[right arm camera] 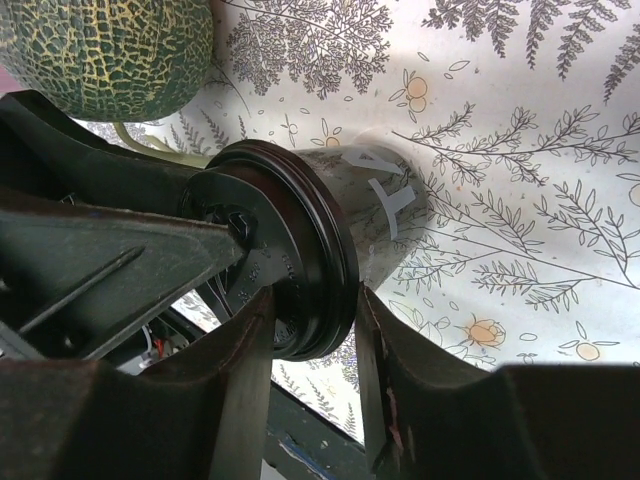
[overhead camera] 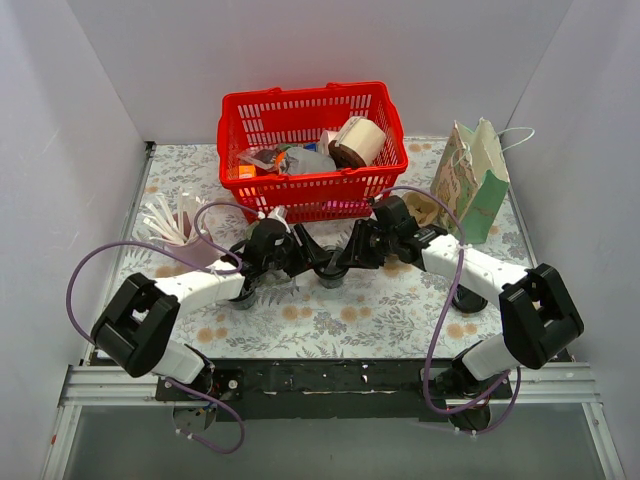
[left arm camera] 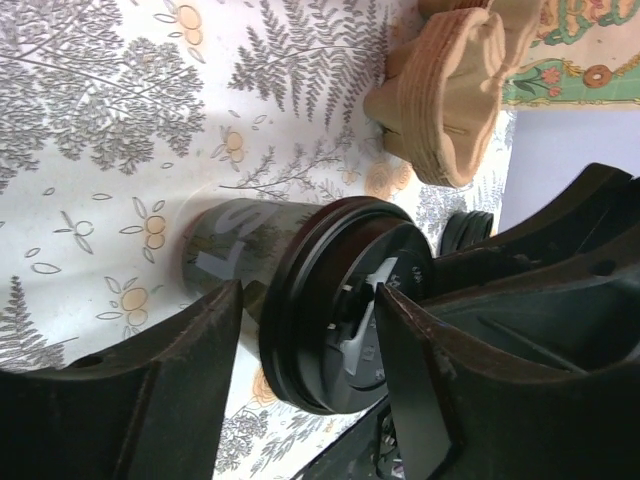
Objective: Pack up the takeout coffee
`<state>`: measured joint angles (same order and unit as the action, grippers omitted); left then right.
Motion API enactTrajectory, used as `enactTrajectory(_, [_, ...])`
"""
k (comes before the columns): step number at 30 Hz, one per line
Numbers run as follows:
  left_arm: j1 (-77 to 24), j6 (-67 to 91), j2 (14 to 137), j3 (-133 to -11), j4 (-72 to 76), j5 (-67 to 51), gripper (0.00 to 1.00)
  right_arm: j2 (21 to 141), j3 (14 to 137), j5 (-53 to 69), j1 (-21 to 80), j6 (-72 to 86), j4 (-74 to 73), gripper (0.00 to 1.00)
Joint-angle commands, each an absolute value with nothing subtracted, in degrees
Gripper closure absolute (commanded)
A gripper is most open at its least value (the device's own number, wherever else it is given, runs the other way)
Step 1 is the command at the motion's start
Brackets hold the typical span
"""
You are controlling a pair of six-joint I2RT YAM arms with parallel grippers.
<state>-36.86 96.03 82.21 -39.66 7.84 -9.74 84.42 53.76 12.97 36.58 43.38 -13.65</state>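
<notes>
Roughly midway between the table's [overhead camera: 330,322] side edges, a little nearer its near edge than its far one, a black takeout cup [overhead camera: 328,272] with a black lid stood upright on the fern-print cover. It had not been packed. Both arms reached in to it from either side and met over it.

The left gripper [left arm camera: 312,295] straddled the lid with its jaws parted. One finger [left arm camera: 200,350] stood slightly off the rim, with a sliver of the cup's wall showing between them, so the gripper was not clamped. The right gripper [right arm camera: 312,298] also flanked the lid. Its fingers [right arm camera: 245,380] lay so close against the rim that I could not tell whether they pinched it or only bracketed it.

A red basket [overhead camera: 300,98] full of oddments sat against the far edge, just behind the cup. A patterned gift bag [overhead camera: 475,185] stood upright near the far right corner. A tan pulp carrier [left arm camera: 450,90] lay beside the bag, and another black lid [left arm camera: 465,230] showed near it. A green, net-skinned round thing [right arm camera: 110,50] lay close to the cup on the left arm's side.
</notes>
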Motion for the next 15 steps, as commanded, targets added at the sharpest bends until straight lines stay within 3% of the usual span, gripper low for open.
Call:
enactTrajectory(1, [-36.74, 96.77, 83.05, -38.41, 9.32, -12.57, 0.5, 85.17, 50.1, 12.83, 36.83, 44.82, -12.66, 0.63])
enactTrajectory(4, [-36.83, 96.94, 83.15, -38.41, 9.32, -13.18, 0.54, 84.73, 49.75, 12.14, 36.74, 45.09, -11.87, 0.66])
enactTrajectory(15, [-36.74, 97.56, 82.88, -37.44, 8.0, -13.36, 0.54, 84.99, 45.8, 13.09, 34.46, 46.23, -9.67, 0.83])
